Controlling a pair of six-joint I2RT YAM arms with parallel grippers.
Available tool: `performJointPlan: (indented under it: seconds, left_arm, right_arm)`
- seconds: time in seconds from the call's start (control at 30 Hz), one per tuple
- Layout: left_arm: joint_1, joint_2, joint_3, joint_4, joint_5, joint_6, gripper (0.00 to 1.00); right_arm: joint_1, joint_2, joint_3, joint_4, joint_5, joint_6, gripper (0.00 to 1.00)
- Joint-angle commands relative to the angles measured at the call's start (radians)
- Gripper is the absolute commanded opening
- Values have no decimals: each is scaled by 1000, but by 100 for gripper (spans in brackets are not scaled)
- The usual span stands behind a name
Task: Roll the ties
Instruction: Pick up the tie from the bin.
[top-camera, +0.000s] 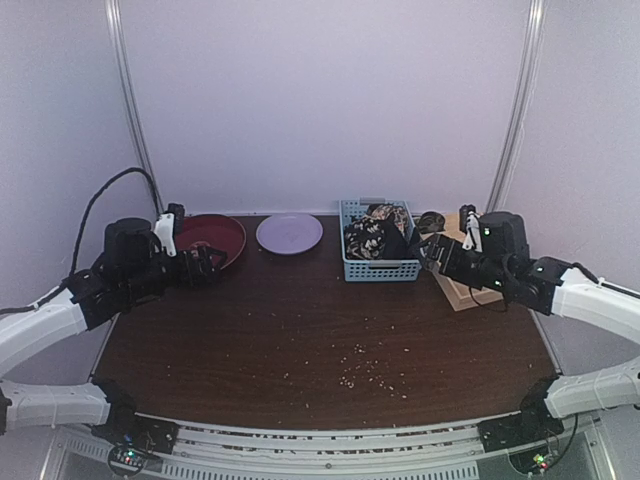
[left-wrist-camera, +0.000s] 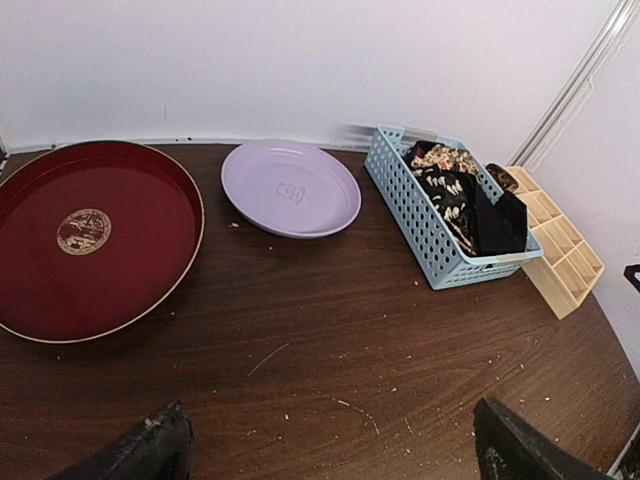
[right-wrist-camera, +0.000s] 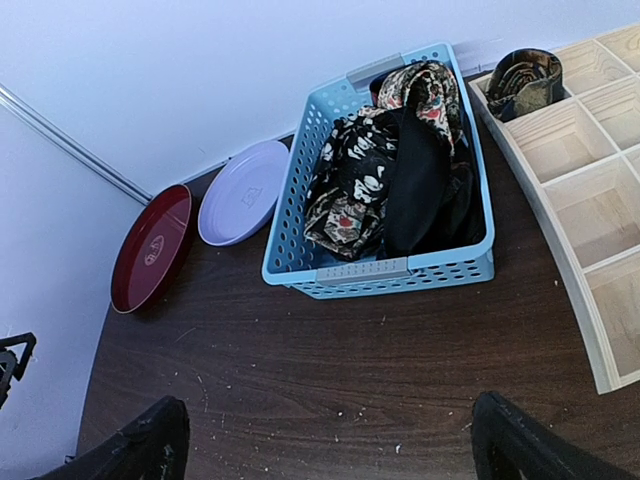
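Several black ties with cream floral print (right-wrist-camera: 385, 175) lie bunched in a blue mesh basket (right-wrist-camera: 400, 270) at the back of the table. They also show in the top view (top-camera: 372, 236) and the left wrist view (left-wrist-camera: 462, 200). One rolled tie (right-wrist-camera: 525, 80) sits in a far compartment of the wooden gridded tray (right-wrist-camera: 590, 200). My left gripper (top-camera: 205, 266) is open and empty over the left of the table, by the red tray; its jaws stand wide apart (left-wrist-camera: 335, 450). My right gripper (top-camera: 432, 250) is open and empty, just right of the basket (top-camera: 380, 268), jaws wide (right-wrist-camera: 325, 440).
A round red tray (top-camera: 212, 238) and a lilac plate (top-camera: 289, 233) sit at the back left. The wooden tray (top-camera: 460, 288) lies at the right, under my right arm. Crumbs (top-camera: 365, 368) dot the dark wooden table. White walls close in behind and on both sides.
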Motion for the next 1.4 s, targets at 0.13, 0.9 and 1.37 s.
performJointPlan:
  seconds: [0.13, 0.9, 1.37]
  left_arm:
    - [11, 28, 129, -87, -20, 79, 98]
    - [12, 1, 168, -323, -23, 218, 98]
    - [12, -22, 170, -329, -70, 218, 98]
  right_arm:
    - [-8, 181, 82, 157, -3, -21, 95]
    - [-6, 1214, 1087, -90, 368, -441, 48]
    - [-15, 1379, 1374, -150, 496, -638, 1]
